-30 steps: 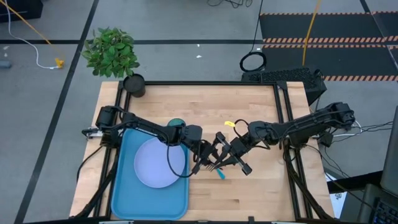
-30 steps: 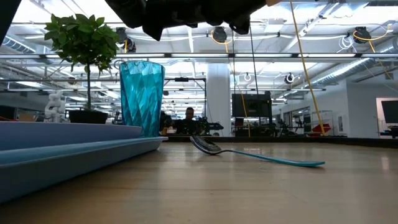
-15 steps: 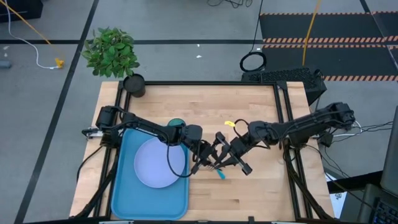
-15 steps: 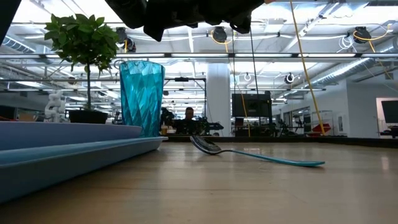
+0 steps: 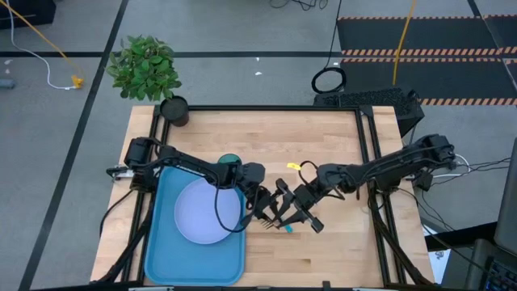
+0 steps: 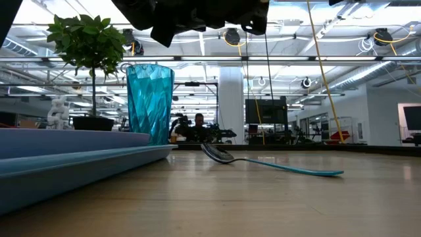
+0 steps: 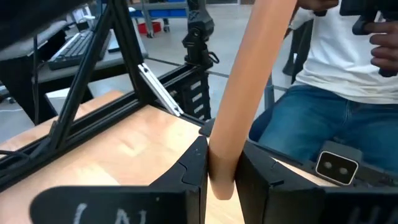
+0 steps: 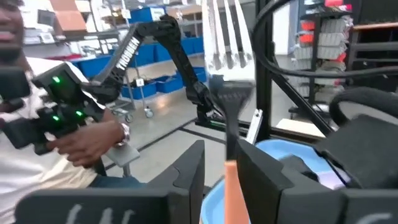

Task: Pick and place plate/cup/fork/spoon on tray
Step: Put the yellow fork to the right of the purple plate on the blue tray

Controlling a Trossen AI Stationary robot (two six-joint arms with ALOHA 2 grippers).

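Note:
The fork is held up off the table between my two grippers, near the tray's right rim. Its orange handle (image 7: 249, 81) and silvery tines (image 8: 227, 34) show in the wrist views. My left gripper (image 5: 265, 212) is shut on it. My right gripper (image 5: 291, 217) is open, its fingers on either side of the handle's upper part (image 8: 231, 186) with a gap showing. The lavender plate (image 5: 206, 212) lies on the blue tray (image 5: 161, 242). The teal cup (image 6: 150, 104) stands at the tray's far end. The spoon (image 5: 287, 228) lies on the table below the grippers, its dark bowl (image 6: 217, 153) and blue handle both on the wood. My left gripper pinches the fork handle's rounded free end (image 7: 221, 171) between its two fingers, which lie across the handle. The handle rises from the fingers back toward the wrist. The fork is lifted clear of the table.
A green plant in a black pot (image 5: 174, 109) stands at the table's far left corner. Black frame rails (image 5: 367, 162) run along the table's sides. A seated person (image 7: 336, 81) with a controller shows beyond the table in both wrist views. Bare wood lies right of the grippers.
My right gripper has barely moved, staying beside my left gripper and the fork. The fork has moved with my left gripper; the spoon, cup and plate stay where they were.

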